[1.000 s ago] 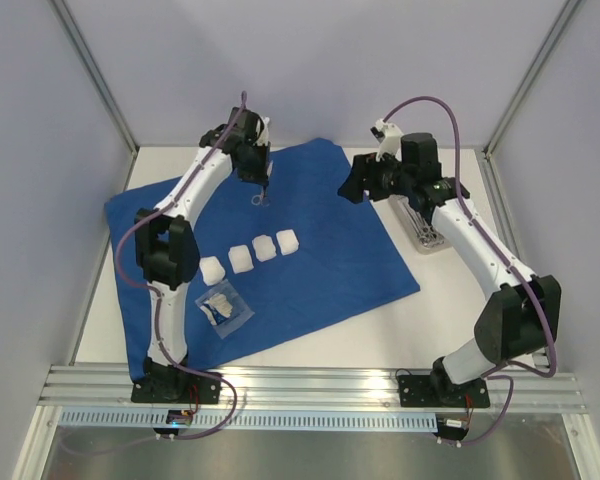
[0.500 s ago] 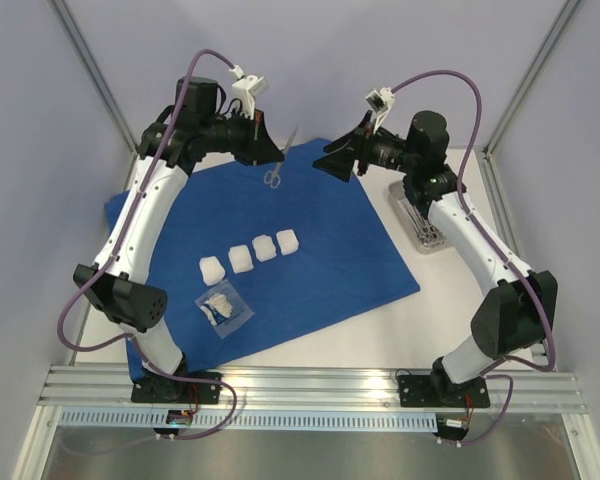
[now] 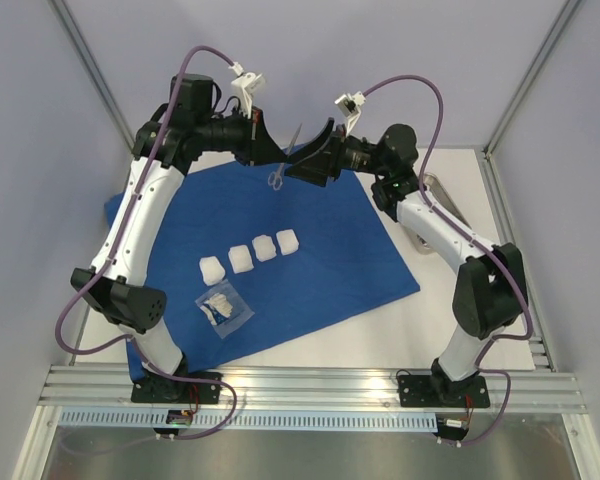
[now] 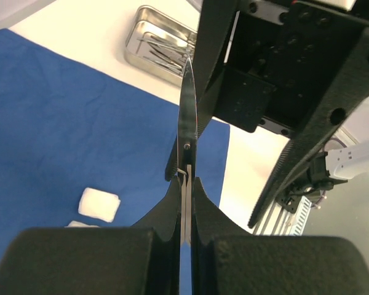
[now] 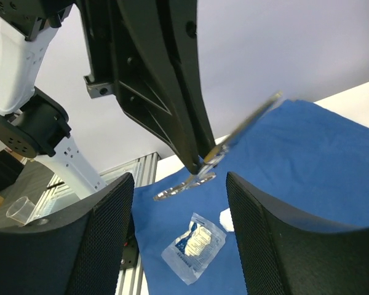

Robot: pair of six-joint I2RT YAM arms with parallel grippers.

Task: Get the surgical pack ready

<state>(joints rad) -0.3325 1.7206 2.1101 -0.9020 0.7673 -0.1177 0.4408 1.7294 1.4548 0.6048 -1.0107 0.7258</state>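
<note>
The royal-blue drape (image 3: 310,240) lies flat on the table. My left gripper (image 3: 272,155) is shut on a pair of silver scissors (image 3: 285,160) and holds them in the air above the drape's far edge, blade up. In the left wrist view the scissors (image 4: 186,123) stand pinched between my fingers (image 4: 166,212). My right gripper (image 3: 310,158) is open and faces the scissors from the right, close to them. In the right wrist view the scissors (image 5: 234,147) hang ahead of the open jaws. Several white gauze squares (image 3: 252,253) lie in a row on the drape.
A steel tray (image 3: 446,203) with more instruments stands right of the drape, partly behind my right arm; it also shows in the left wrist view (image 4: 160,46). A clear sealed packet (image 3: 223,308) lies near the drape's front left. Grey walls close in the back and sides.
My left gripper lifted the scissors off the drape and holds them raised. My right arm swung left from over the tray towards the scissors, jaws open.
</note>
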